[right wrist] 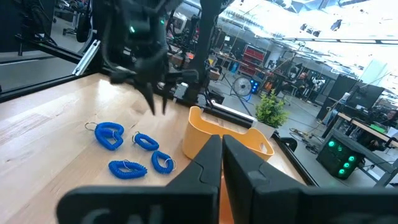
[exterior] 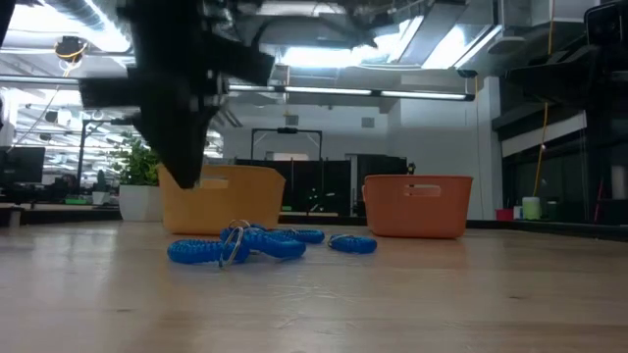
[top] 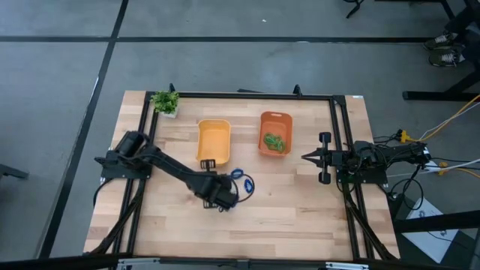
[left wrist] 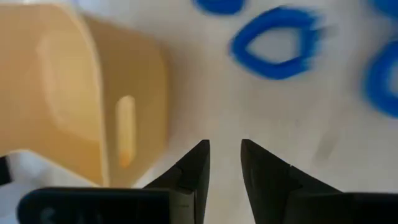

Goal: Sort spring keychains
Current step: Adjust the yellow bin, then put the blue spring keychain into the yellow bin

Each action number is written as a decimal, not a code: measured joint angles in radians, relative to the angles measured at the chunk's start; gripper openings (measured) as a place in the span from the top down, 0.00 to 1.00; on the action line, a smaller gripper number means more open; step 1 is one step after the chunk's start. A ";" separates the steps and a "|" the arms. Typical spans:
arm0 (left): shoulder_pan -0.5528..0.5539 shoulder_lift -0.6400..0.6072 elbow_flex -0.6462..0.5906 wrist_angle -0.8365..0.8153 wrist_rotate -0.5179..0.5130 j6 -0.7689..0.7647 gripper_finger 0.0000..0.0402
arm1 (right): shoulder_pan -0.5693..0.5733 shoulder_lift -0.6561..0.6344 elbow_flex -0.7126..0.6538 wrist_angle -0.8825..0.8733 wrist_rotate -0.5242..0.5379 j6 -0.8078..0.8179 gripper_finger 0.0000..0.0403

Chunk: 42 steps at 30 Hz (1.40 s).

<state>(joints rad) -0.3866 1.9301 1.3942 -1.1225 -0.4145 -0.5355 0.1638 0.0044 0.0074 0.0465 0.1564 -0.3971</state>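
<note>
Four bright blue spring keychains [right wrist: 134,151] lie flat in a loose cluster on the wood just in front of the yellow bin [top: 213,139], each a small coiled oval loop. Green spring keychains [top: 275,142] lie bunched inside the orange bin [top: 264,120] beside the yellow one.

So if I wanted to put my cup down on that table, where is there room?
The broad bare wood along the table's near edge, below both arms, is free. It is crowded mid-table: yellow bin, orange bin holding green keychains, blue keychains by the left gripper. The right gripper waits beside the orange bin.
</note>
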 joint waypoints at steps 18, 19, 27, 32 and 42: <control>0.176 0.001 -0.095 0.031 -0.287 0.067 0.89 | 0.000 0.000 0.000 0.000 0.000 0.000 0.96; 0.185 0.001 -0.095 0.050 -0.307 0.082 0.89 | 0.000 0.000 0.000 0.000 0.000 0.000 0.96; 0.286 0.001 -0.095 0.289 -0.354 0.283 0.92 | 0.000 0.000 0.000 0.000 0.000 0.000 0.96; 0.318 0.000 -0.070 0.316 -0.284 0.290 0.94 | 0.000 0.000 0.000 0.000 0.000 0.000 0.96; 0.199 -0.002 0.147 0.320 -0.174 0.365 0.99 | 0.000 0.000 0.000 0.000 0.000 0.000 0.96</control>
<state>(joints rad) -0.1874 1.9278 1.5415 -0.8020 -0.5889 -0.1705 0.1638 0.0044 0.0074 0.0463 0.1564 -0.3969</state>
